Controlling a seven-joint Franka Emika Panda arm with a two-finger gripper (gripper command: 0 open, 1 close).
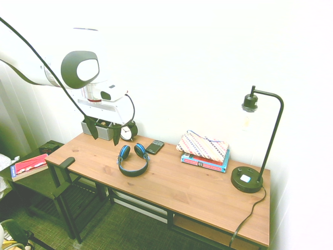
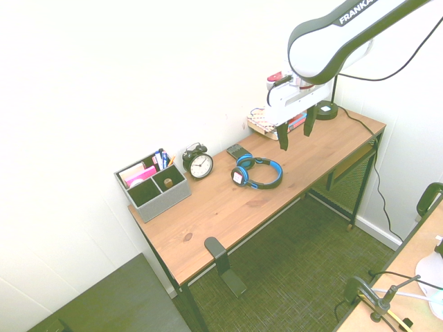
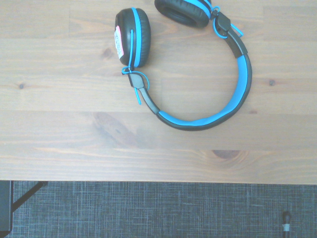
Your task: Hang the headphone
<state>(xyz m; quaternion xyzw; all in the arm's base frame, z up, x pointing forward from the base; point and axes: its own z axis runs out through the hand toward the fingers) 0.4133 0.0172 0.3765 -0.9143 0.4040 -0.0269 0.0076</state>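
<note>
Headphone [image 1: 133, 160] lies flat on the wooden desk [image 1: 177, 187], ear cups toward the wall and headband curving toward the front edge. We see the gripper [image 2: 295, 131] hanging in the air above the desk, its two dark fingers [image 2: 282, 137] spread wide with nothing between them; the headphone sits below the open jaws and apart from them, untouched.

In the first exterior view, the gripper [image 1: 104, 132] partly covers an alarm clock [image 1: 126, 132] standing behind the jaws near the wall, and we make out a small black phone [image 1: 154, 147] just beside the ear cups. Well off from the jaws we find a patterned pouch [image 1: 203, 146] on stacked books [image 1: 205, 161] and a black desk lamp [image 1: 248, 178].

The second exterior view shows what the first hides: a grey organizer [image 2: 152, 187] with pens and pink paper, beside the clock, and a black hook [image 2: 220, 254] clamped at the desk's front edge, both well away from the jaws.

The wrist view shows closer detail: the blue lining inside the headband [image 3: 218, 116], thin blue wires at the cup joints, a pale label on one ear cup [image 3: 130, 37], and dark carpet [image 3: 158, 208] past the desk edge.
</note>
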